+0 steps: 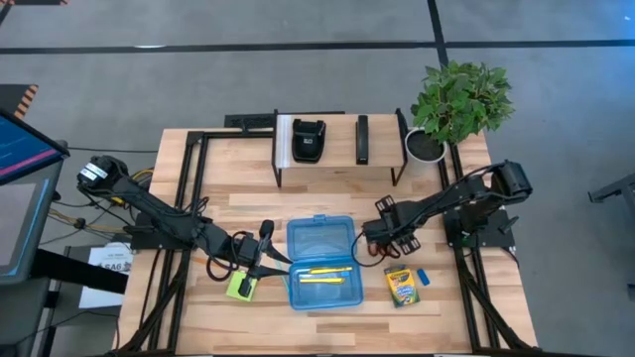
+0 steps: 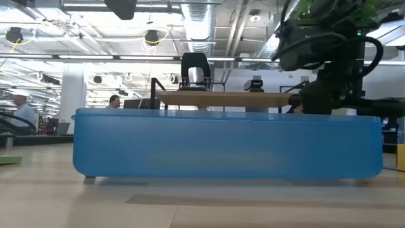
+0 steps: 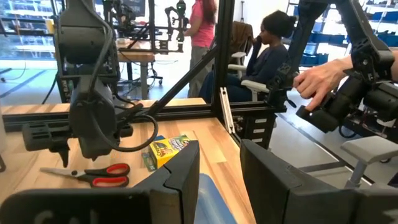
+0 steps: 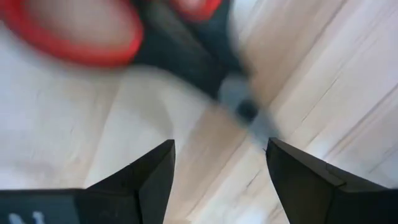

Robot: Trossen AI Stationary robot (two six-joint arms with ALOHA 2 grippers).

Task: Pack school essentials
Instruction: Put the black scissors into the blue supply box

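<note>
On the wooden surface (image 1: 327,188), right claw (image 1: 372,238) gapes above red-handled scissors (image 3: 93,175), centre-right, aligning for pickup; left claw's (image 1: 260,260) state unclear.

The right hand (image 1: 375,241) hangs low over the scissors (image 3: 93,175), which lie on the surface (image 1: 327,193) just right of the open case (image 1: 320,263). Pencils (image 1: 320,275) lie in the case. The crayon box (image 1: 401,286) lies near this hand, the eraser (image 1: 423,277) beside it. Across the case, the left hand (image 1: 260,256) is by the sticky-note pad (image 1: 240,287)
</note>
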